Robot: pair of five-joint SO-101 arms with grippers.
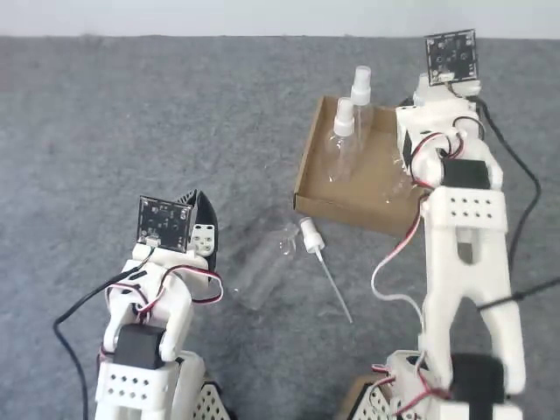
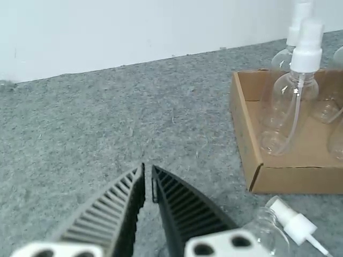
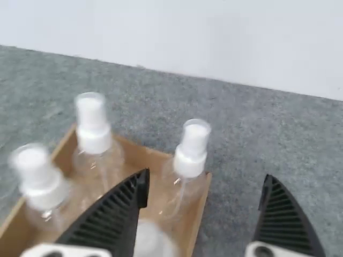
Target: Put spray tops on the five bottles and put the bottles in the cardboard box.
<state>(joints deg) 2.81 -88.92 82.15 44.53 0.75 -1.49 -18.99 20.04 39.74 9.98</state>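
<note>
One outstretched right arm [image 1: 464, 219] over cardboard box [image 1: 354, 197]

A grey carpet [image 1: 131, 114] with a short, felt-like pile covers the whole work surface and lies flat across it. Up close in the left wrist view, its fibres are a speckled mix of lighter and darker grey. At its far edge the carpet meets a plain white wall [image 1: 219, 16], which stands upright behind it. The seam between the two runs straight across the high view. The wall is smooth and evenly pale. At the near edge of the carpet lies a small tan-brown piece [image 1: 353, 398], cut off by the frame, and what it is cannot be told.
</note>
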